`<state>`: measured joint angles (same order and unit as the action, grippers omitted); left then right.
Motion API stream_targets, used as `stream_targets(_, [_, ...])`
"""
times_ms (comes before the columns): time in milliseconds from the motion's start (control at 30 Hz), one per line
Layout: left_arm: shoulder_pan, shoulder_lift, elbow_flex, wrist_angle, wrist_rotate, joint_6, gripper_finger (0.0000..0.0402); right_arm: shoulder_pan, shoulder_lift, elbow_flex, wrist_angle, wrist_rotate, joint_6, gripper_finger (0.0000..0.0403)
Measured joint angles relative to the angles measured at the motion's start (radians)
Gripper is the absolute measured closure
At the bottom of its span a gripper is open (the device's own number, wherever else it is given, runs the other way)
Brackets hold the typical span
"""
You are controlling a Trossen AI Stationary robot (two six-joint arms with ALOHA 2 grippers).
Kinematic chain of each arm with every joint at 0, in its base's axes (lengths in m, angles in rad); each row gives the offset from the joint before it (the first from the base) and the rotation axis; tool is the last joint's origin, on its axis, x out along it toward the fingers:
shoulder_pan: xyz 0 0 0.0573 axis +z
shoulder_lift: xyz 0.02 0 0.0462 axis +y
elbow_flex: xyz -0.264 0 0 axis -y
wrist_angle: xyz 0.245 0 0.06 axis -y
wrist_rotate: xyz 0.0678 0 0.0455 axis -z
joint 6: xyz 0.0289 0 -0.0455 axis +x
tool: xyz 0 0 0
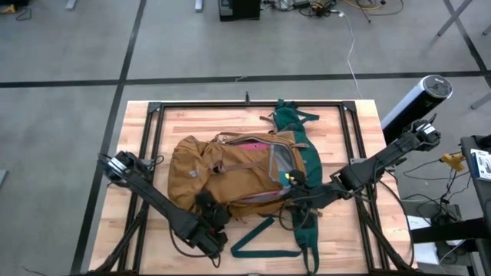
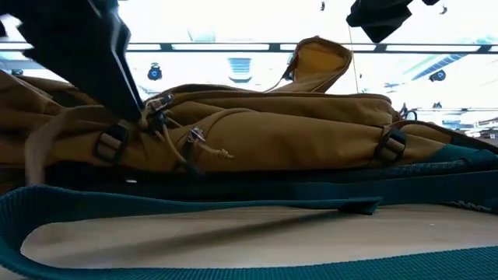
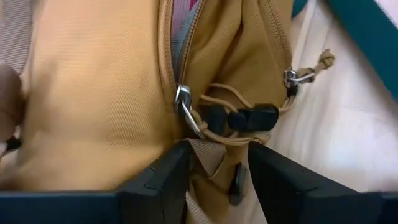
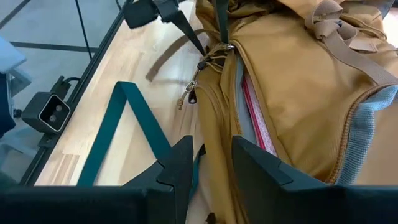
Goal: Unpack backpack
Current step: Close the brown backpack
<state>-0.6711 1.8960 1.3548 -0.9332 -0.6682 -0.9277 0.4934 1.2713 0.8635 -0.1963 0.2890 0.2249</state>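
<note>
The mustard-tan backpack (image 1: 230,176) lies flat mid-table, its dark green back panel (image 1: 307,153) toward the right and its long zip open. A pink-edged clear pouch (image 4: 252,106) shows inside against the grey lining. My left gripper (image 1: 205,203) is at the pack's near side by the zip's end (image 3: 183,106), part open there. My right gripper (image 1: 294,186) is over the pack's near right part, at the near lip of the opening, with nothing between its fingers (image 4: 180,165). In the low view a tan flap (image 2: 319,58) stands up beside it. My left gripper is part open over a fold of tan fabric and webbing (image 3: 211,155) just below the zip slider and the black cord toggle (image 3: 252,118), coming slanting down from the table's near left. The pack rests on the table. My right gripper is empty above the tan lip of the zip opening (image 4: 214,146), coming slanting down from the right. The lip rises toward the fingers. How far back it reaches does not show.
Green straps (image 1: 261,238) trail over the near table, one loop across the low view (image 2: 233,210). Black frame rails (image 1: 153,130) run along the table's left, far and right sides. A grey cylinder (image 1: 418,100) stands off the far right corner.
</note>
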Motion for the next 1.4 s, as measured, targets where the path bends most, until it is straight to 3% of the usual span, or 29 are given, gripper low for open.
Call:
stream_targets(267, [0.013, 0.036, 0.016, 0.085, -0.066, 0.006, 0.0303, 0.0, 0.001, 0.0, 0.005, 0.0, -0.016, 0.031])
stream_targets(533, [0.017, 0.021, 0.079, 0.113, -0.126, 0.138, 0.0336, -0.002, 0.015, 0.0, 0.107, 0.002, -0.091, 0.0291])
stream_targets(800, [0.026, -0.009, 0.084, 0.08, -0.155, 0.168, 0.0332, -0.003, 0.219, 0.004, 0.366, 0.001, -0.173, 0.0278])
stream_targets(1033, [0.024, -0.084, 0.156, -0.128, -0.051, 0.141, 0.0337, -0.037, 0.479, 0.196, 0.367, 0.036, -0.246, 0.0277])
stream_targets(1233, [0.014, -0.112, 0.149, -0.312, 0.029, -0.025, 0.0337, -0.064, 0.68, 0.435, 0.295, 0.106, -0.219, 0.0292])
stream_targets(1400, [0.0, -0.113, 0.083, -0.221, 0.032, -0.09, 0.0338, -0.082, 0.763, 0.555, 0.178, 0.202, -0.107, 0.0303])
